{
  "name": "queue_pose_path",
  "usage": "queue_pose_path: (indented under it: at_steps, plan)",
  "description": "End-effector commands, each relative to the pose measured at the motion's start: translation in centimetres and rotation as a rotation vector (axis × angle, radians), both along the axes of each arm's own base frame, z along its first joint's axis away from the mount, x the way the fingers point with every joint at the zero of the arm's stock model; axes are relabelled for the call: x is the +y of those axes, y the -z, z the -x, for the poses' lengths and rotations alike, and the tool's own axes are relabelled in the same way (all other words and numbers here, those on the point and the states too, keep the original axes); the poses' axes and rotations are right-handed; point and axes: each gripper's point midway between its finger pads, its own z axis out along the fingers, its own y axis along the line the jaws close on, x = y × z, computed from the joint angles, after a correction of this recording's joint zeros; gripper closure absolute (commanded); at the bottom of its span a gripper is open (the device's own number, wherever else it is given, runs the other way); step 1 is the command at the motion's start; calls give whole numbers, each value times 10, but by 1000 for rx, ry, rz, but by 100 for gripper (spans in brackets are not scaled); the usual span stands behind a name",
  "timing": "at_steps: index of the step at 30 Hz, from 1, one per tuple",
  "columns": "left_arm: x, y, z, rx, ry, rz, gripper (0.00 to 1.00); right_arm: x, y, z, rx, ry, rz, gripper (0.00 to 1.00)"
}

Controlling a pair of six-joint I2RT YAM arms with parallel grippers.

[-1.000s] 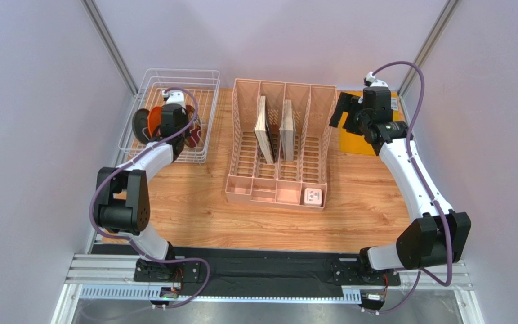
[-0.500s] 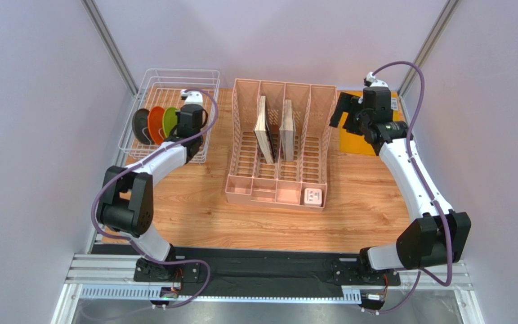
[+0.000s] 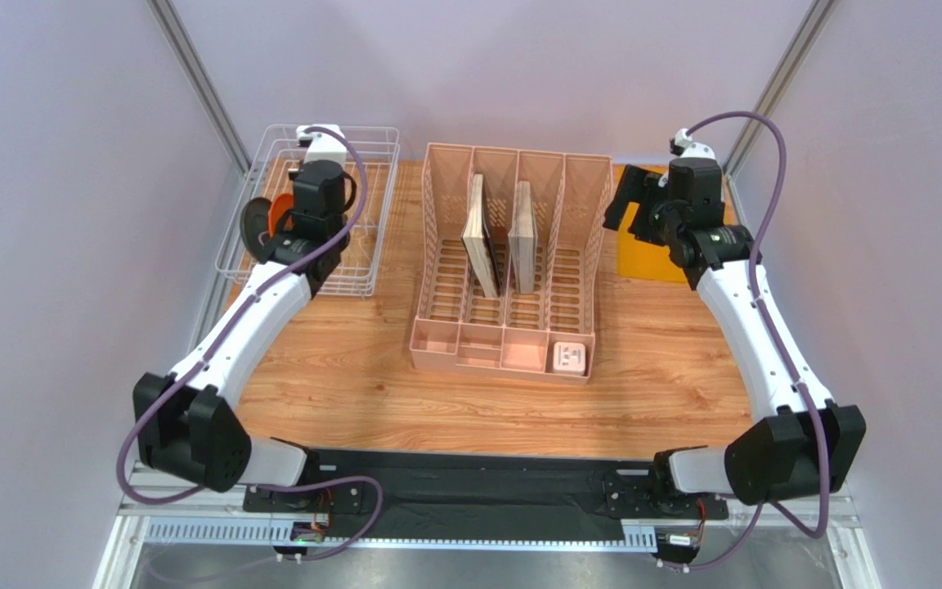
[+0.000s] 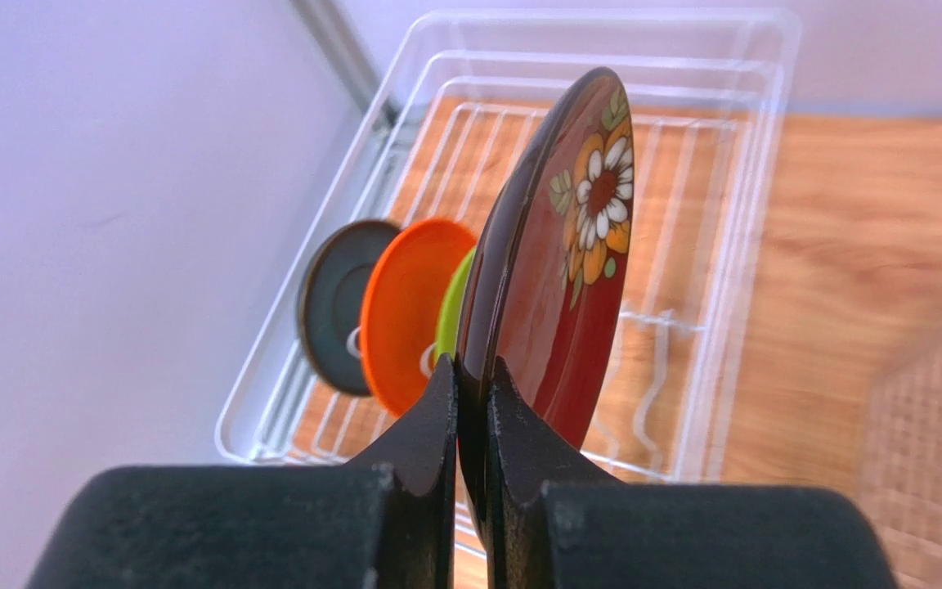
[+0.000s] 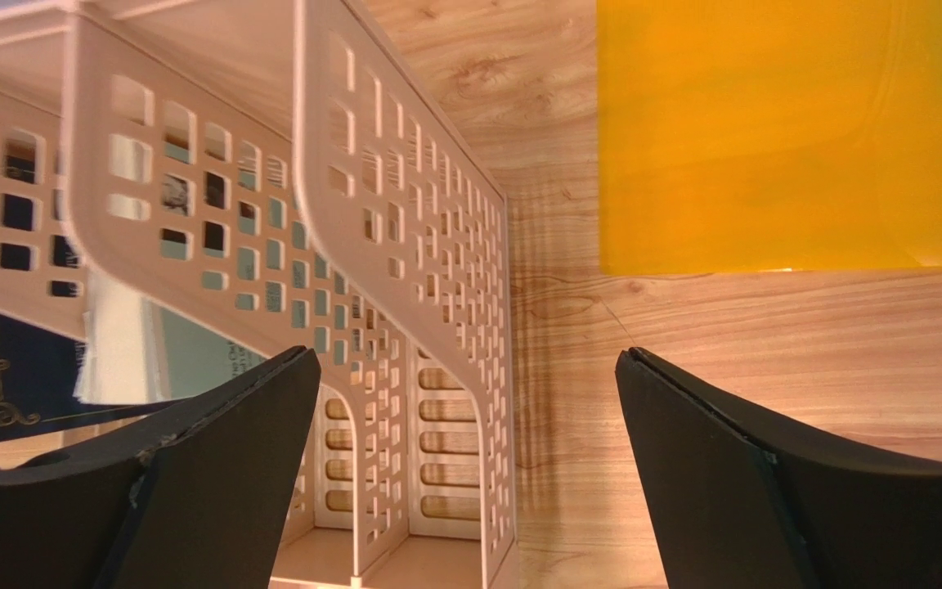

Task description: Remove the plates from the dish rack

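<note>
My left gripper (image 4: 474, 405) is shut on the lower rim of the dark red floral plate (image 4: 574, 282) and holds it on edge above the white wire dish rack (image 4: 734, 307). The orange plate (image 4: 405, 307), lime green plate (image 4: 451, 313) and dark slate blue plate (image 4: 338, 301) stand on edge in the rack's left part. In the top view the left gripper (image 3: 308, 211) hangs over the rack (image 3: 372, 246) and hides the red plate. My right gripper (image 5: 466, 356) is open and empty over the table beside the pink organiser (image 5: 415, 246).
The pink slotted organiser (image 3: 507, 264) stands mid-table with two books upright in it. A yellow mat (image 3: 648, 258) lies at the back right, under the right gripper (image 3: 630, 196). Grey walls close in on both sides.
My left gripper went from among the plates to the right, then back left and higher with the dark red plate in it. The left arm has stretched out. The right arm has barely shifted.
</note>
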Motion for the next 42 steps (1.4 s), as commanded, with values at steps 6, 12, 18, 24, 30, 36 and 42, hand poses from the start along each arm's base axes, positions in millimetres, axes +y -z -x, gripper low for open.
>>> queue_pose_path:
  at_steps: [6,12,18,24,30,36,42]
  plan:
    - [-77,-61,43,-89,387,410,100,43,-62,40,-200,-222,-165,0]
    - [-108,-63,83,-78,531,611,100,71,-61,56,-182,-345,-248,0]
    - [-118,-53,126,-59,600,720,100,93,-42,66,-152,-409,-268,0]
    - [-128,-40,159,-45,669,817,100,121,-24,79,-121,-502,-281,0]
    - [-155,-29,159,-8,748,853,100,153,-27,91,-141,-628,-338,0]
    - [-185,-27,152,0,818,908,100,176,-13,98,-104,-704,-363,0]
    - [-204,-24,148,10,858,937,100,195,0,112,-65,-769,-397,0]
